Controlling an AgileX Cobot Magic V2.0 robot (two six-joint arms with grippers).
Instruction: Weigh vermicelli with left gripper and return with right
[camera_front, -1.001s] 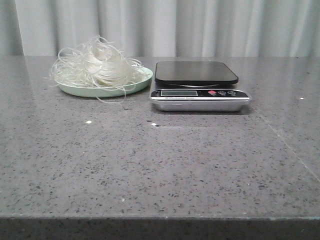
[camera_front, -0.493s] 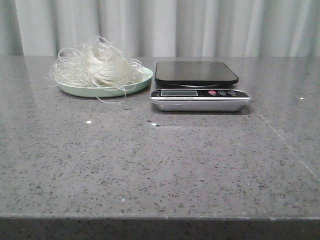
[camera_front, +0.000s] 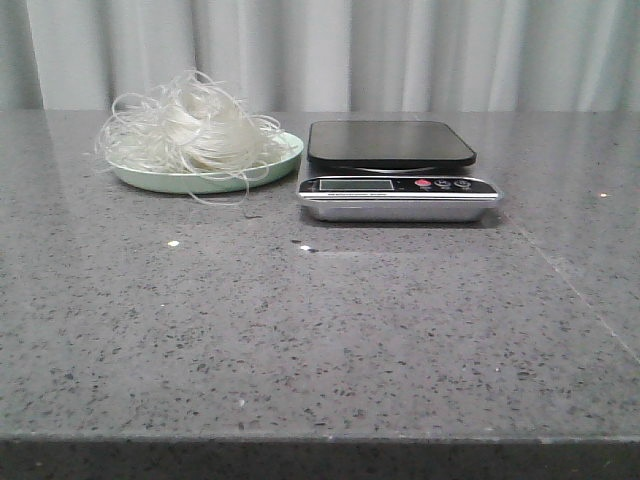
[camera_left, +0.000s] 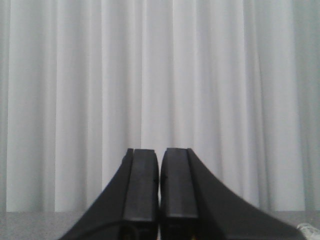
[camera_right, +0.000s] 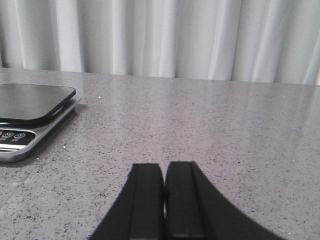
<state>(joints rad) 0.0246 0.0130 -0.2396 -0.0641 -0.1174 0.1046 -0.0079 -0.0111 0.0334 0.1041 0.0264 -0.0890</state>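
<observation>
1. The vermicelli (camera_front: 190, 133) rests on the pale green plate (camera_front: 270, 170), at 9 o'clock of the scale (camera_front: 395, 170) on the counter (camera_front: 320, 330).
2. My left fingers (camera_left: 141, 185) are pressed together, empty.
3. My right fingers (camera_right: 147, 200) are likewise closed, holding nothing.

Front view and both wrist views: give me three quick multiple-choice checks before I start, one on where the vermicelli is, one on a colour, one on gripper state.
1. Where is the vermicelli?
A. on the plate
B. on the scale
C. on the bare table

2. What colour is the scale's platform?
A. white
B. black
C. pale green

3. How do the left gripper and right gripper stand?
A. both open
B. only the left shut
C. both shut

Answers: 1 A, the strands heap on the pale green plate. 2 B, dark top. 3 C, fingers meet, empty.
</observation>
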